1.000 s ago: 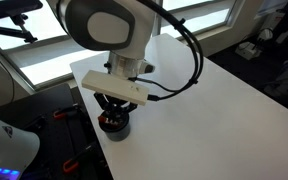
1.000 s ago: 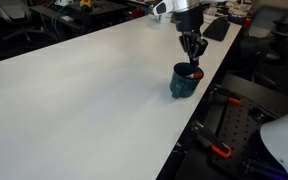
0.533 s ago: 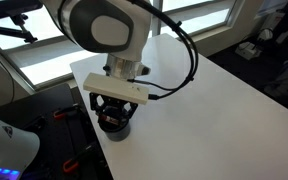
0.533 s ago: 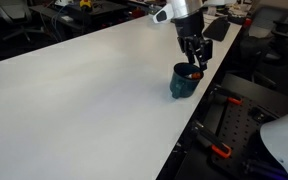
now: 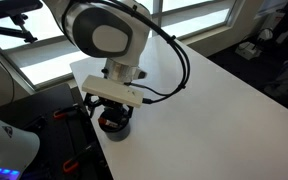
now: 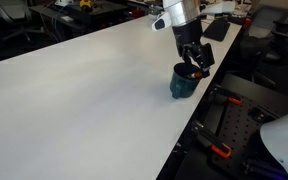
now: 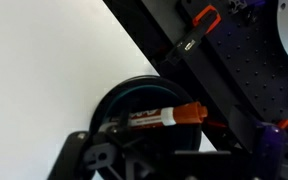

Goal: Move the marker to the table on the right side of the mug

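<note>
The dark blue-grey mug [image 6: 183, 84] stands near the edge of the white table [image 6: 84, 90]; it also shows under the arm [image 5: 114, 126]. In the wrist view the marker [image 7: 156, 116] lies across the mouth of the mug [image 7: 124, 98], its orange end reaching over the rim toward the table's edge. My gripper [image 6: 196, 66] hangs right above the mug, jaws spread wide to either side of the marker and not pressing on it. In an exterior view the marker's orange end shows at the mug.
Beyond the table's edge beside the mug lies a dark perforated base with red clamps [image 7: 206, 17] [image 6: 220, 151]. A keyboard [image 6: 217, 28] sits at the table's far end. The white table [image 5: 209, 105] stretches wide away from the mug.
The jaws have gone from shut to wide open above the mug. The marker now rests across the mug's mouth, free of the fingers. The arm has barely shifted.
</note>
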Action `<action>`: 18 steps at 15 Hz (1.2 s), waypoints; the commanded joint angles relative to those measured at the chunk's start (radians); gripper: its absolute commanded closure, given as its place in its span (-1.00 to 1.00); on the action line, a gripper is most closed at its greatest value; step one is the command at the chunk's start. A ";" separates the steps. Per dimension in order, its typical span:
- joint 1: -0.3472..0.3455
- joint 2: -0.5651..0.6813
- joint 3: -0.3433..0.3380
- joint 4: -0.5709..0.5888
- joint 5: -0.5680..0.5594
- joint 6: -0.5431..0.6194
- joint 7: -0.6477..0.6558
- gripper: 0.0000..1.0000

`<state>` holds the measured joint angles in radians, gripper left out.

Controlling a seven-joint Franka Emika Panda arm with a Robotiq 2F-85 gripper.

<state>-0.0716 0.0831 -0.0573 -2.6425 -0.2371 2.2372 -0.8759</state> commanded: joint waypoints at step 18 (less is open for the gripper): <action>-0.007 -0.012 -0.003 -0.005 -0.019 -0.002 -0.005 0.88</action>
<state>-0.0759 0.0726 -0.0620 -2.6409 -0.2491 2.2262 -0.8758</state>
